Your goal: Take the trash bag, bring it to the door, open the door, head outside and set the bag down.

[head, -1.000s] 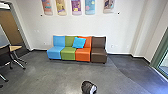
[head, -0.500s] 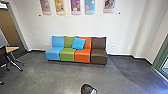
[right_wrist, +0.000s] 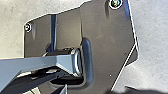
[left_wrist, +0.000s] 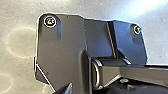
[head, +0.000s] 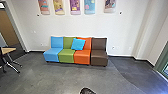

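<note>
Left gripper (left_wrist: pixel 66 89) and right gripper (right_wrist: pixel 63 90), can't tell if spread or pinching, then dark rounded object (head: pixel 87 91), possibly the trash bag, at head view's bottom edge, then blue-green-orange-brown padded seat row (head: pixel 82 57) with square bright-blue cushion (head: pixel 78 44), before white wall (head: pixel 82 26)

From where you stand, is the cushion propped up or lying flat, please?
Propped up: the cushion leans against the green backrest and the orange backrest.

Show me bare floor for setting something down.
Floor lies bare between the couch and the dark object nearest, and from the brown seat to the green frame. Crowded: under the table at left, among its legs.
</note>
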Controlling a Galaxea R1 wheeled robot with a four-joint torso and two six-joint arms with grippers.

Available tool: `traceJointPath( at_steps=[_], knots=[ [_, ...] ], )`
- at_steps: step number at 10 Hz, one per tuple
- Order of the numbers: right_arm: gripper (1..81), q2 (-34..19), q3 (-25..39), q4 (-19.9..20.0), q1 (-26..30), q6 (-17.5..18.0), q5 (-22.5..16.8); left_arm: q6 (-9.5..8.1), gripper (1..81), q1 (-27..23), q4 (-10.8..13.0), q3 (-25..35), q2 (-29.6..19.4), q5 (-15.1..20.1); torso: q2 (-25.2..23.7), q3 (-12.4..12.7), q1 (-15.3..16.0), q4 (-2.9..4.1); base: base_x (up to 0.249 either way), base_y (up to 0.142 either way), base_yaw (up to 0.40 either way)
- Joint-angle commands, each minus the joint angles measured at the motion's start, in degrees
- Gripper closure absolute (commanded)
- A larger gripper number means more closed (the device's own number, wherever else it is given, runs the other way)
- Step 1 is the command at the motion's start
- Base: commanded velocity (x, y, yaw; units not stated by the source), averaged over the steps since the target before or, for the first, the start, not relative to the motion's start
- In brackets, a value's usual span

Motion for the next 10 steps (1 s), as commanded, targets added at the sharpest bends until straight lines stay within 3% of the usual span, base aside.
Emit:
traceJointPath(
  at_steps=[1,10],
  knots=[
    [1.0,-0.4,0.4,0.0,1.8,-0.1,-3.5,0.11,1.0,-2.7,0.1,0.2,-0.4,2.7,0.0,0.0,0.0,0.0,0.184,0.0,0.0],
    [1.0,-0.3,0.4,-0.1,2.1,-0.1,-3.6,0.11,1.0,-2.7,0.4,0.2,-0.3,2.9,0.0,0.0,0.0,0.0,0.171,0.0,0.0]
  ],
)
